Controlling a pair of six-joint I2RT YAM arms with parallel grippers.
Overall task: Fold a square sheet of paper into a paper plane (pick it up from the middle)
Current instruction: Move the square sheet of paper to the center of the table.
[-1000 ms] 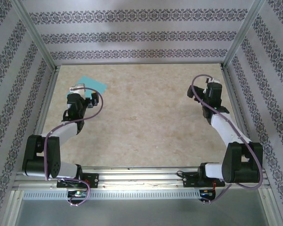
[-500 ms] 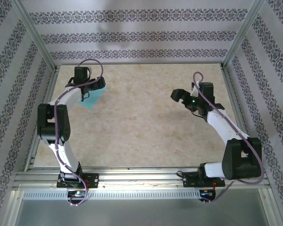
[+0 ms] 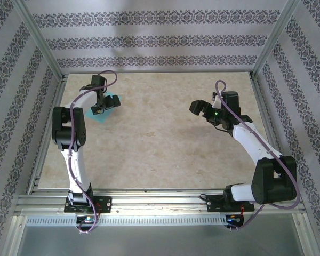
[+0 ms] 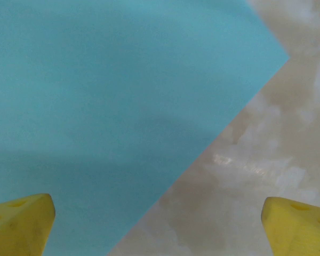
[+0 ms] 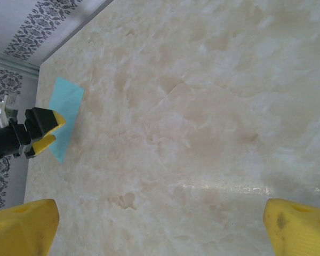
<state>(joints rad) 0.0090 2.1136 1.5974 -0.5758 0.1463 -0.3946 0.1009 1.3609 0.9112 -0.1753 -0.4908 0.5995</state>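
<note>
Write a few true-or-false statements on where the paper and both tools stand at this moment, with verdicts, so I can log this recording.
1. The turquoise sheet lies flat on the table, with no fold visible. True.
2. The left tool is shut on the turquoise sheet. False: its jaws stand wide apart over the sheet's edge and it grips nothing.
3. The right tool holds one corner of the sheet. False: it is open over bare table, well away from the sheet.
4. In the top view, the sheet sits in the far left part of the table, by the left tool. True.
</note>
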